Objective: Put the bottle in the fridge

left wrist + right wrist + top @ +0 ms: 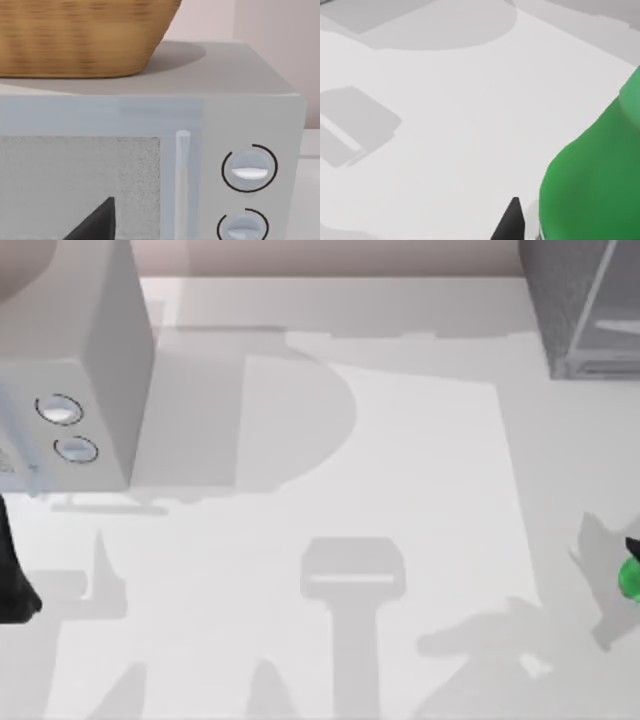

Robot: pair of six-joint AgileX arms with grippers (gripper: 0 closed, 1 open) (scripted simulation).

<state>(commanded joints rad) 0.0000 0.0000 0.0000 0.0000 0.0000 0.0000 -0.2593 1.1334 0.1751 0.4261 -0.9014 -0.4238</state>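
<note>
Top view. The bottle (631, 578) shows as a green patch at the worktop's (400, 540) right edge, in front of the fridge (580, 310), which stands at the far right corner. The bottle is outside the fridge and well apart from it. What lies behind the fridge's pale framed panel cannot be told.

Right wrist view. The green bottle (595, 170) sits just beside one dark fingertip (510, 220) of my right fingers, close against my camera. Whether these fingers are closed on the bottle or merely next to it cannot be told. Bare worktop (445, 125) extends beyond the fingertip.

Left wrist view. One dark fingertip (97, 222) of my left fingers appears in front of the speckled door window of the lighter grey box (150, 115). This box has two round knobs (249, 168) and a vertical door handle (182, 175). How far these fingers are parted cannot be told, and nothing is seen in them. A woven basket (80, 35) stands on top of the box; its contents are hidden by its wall. In the top view my left arm (12, 570) sits at the left edge, beside the grey box (80, 360).
</note>
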